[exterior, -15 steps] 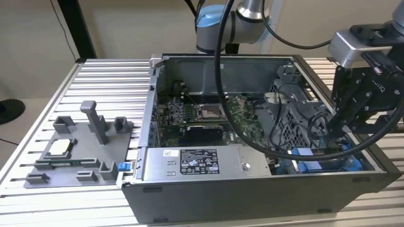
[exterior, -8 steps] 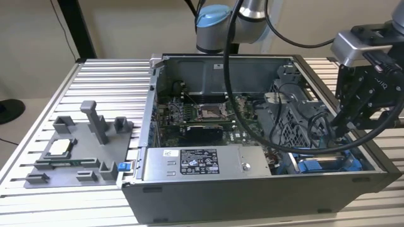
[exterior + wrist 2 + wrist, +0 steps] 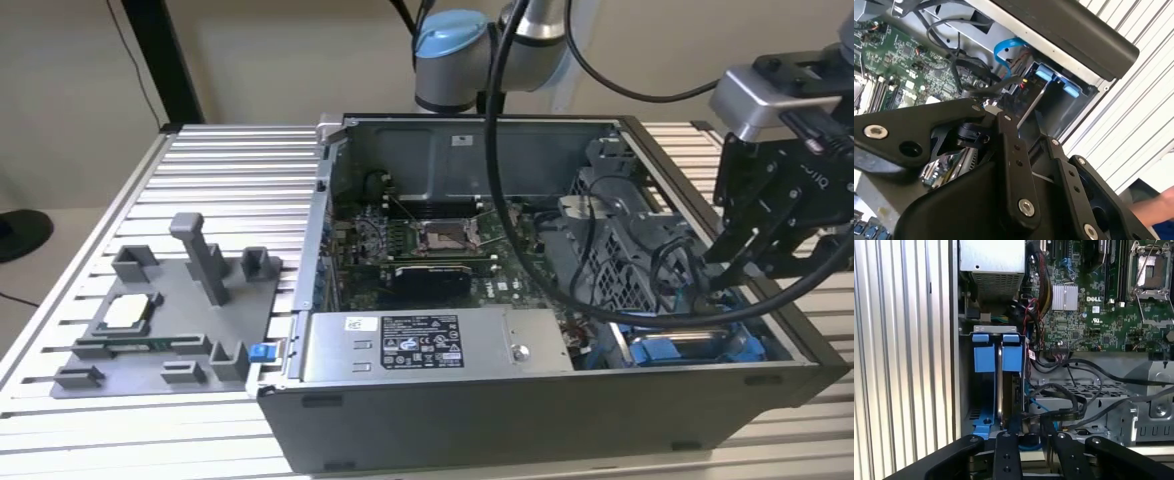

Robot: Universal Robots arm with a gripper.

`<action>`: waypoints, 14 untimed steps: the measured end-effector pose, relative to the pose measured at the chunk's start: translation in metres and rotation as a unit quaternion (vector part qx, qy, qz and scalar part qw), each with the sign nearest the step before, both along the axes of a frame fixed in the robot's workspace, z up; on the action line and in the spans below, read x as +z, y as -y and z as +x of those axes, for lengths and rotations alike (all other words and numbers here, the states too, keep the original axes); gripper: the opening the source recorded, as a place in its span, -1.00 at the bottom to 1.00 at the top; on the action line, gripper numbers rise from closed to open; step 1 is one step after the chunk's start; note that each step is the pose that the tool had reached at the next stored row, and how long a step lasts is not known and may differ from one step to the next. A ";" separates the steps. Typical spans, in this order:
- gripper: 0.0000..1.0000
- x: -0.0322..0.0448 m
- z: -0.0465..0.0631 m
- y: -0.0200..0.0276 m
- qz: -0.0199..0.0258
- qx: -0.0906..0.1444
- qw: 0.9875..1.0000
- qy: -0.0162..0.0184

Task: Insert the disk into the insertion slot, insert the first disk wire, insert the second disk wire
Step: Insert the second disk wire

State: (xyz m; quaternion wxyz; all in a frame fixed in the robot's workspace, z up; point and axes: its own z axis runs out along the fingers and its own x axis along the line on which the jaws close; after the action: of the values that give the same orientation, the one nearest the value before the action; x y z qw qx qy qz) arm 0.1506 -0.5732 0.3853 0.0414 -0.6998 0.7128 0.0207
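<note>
The disk point(image 3: 999, 382) stands edge-on inside the insertion slot point(image 3: 966, 390), its blue carrier point(image 3: 986, 352) seated between the grey bay walls. In the exterior view the slot point(image 3: 694, 348) lies at the case's near corner on the exterior view's right. My gripper point(image 3: 1030, 424) hangs over the disk's end, open and holding nothing. In the second wrist view the gripper point(image 3: 992, 106) is open just above the bay's blue fittings point(image 3: 1046, 75). The exterior view has the gripper point(image 3: 710, 288) reaching down into the case.
A grey labelled power supply box point(image 3: 427, 345) lies beside the slot. The perforated cage point(image 3: 627, 250) and loose black cables point(image 3: 1089, 390) crowd the gripper. A blue cable point(image 3: 1006, 50) loops near the bay. The motherboard point(image 3: 427, 245) fills the case floor. A grey fixture point(image 3: 160, 320) stands on the table.
</note>
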 end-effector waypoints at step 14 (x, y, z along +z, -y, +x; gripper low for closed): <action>1.00 -0.0036 0.003 0.0036 -0.005 0.033 0.999 -0.001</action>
State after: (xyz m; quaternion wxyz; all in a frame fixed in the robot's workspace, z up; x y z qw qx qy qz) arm 0.1533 -0.5768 0.3817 0.0370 -0.7228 0.6898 0.0190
